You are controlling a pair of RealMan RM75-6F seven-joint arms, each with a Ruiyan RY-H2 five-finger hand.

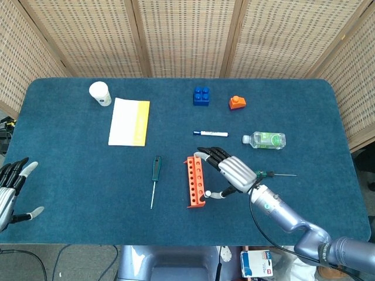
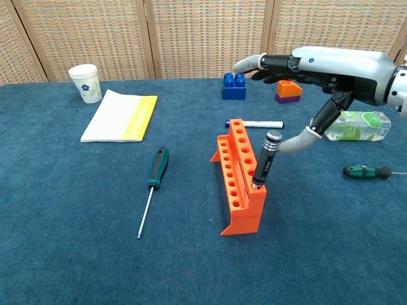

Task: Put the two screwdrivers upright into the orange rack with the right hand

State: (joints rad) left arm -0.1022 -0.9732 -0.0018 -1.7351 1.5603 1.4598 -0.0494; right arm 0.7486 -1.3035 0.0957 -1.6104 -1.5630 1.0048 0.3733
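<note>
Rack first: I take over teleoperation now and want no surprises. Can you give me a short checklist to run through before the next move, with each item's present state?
1. Rack stands on its feet: ok.
2. Black-handled driver in a front hole: in, but it leans rather than stands upright: not ok.
3. Right hand free: fingers spread, thumb near the driver's top; whether it touches: cannot tell.
4. Green driver left of the rack lies flat, not yet racked: not ok.
5. Another green-handled driver lies right of the rack; whether it counts: cannot tell.
6. Left hand off at the table's edge: ok.
</note>
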